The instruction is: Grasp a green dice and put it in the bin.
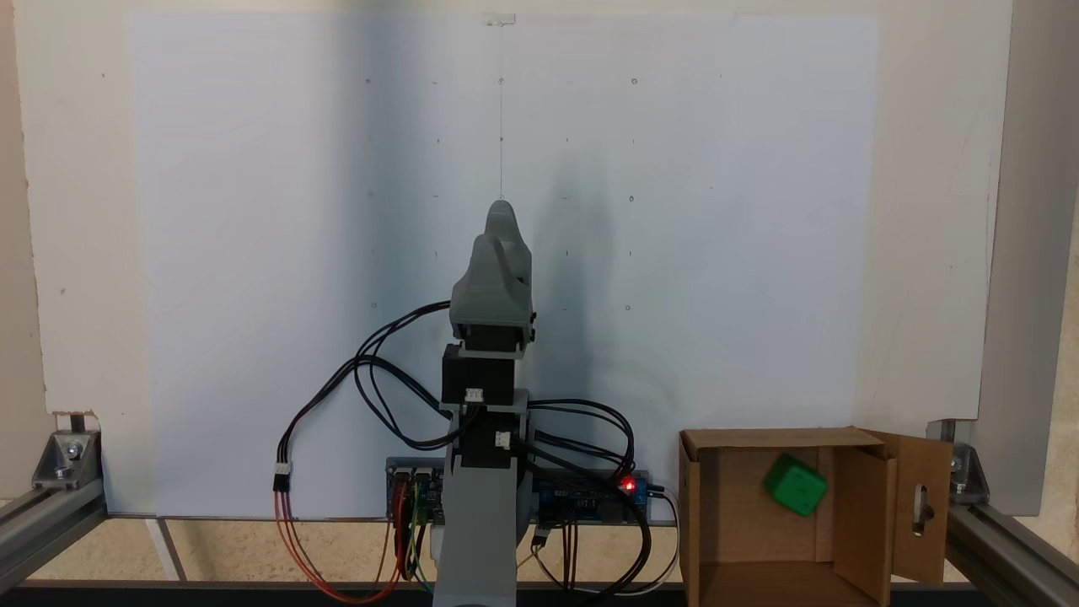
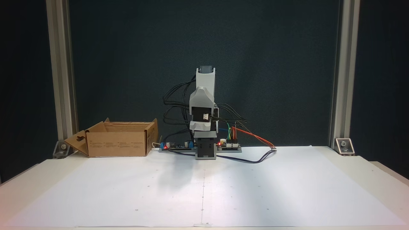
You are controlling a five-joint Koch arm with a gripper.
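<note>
The green dice [image 1: 795,485] lies inside the box [image 1: 716,514], toward one inner wall, tilted on an edge or corner rather than flat. In the top-down fixed view the box sits at the near right corner of the worktop [image 1: 253,253], beside the arm's base. In the front fixed view the same box [image 2: 118,143] stands at the back left, flaps open, the slotted flap [image 2: 78,142] splayed outward, so the mouth is free to drop things in from above.

The arm [image 2: 204,121] is folded up over its own base at the middle of the back edge, upper links stacked upright. This reads as a parked pose, clear of both box and sheet.

The claw [image 1: 502,221] points out over the white paper in the top-down view. Its two halves lie one behind the other from here, so I cannot tell whether it is wide or narrow. Nothing green shows at its tip.

Circuit boards [image 2: 230,145] with red lights sit just beside the base, wires [image 1: 371,379] looping loose around the arm.

Judgement: with the dice already in the box, the task looks finished.
</note>
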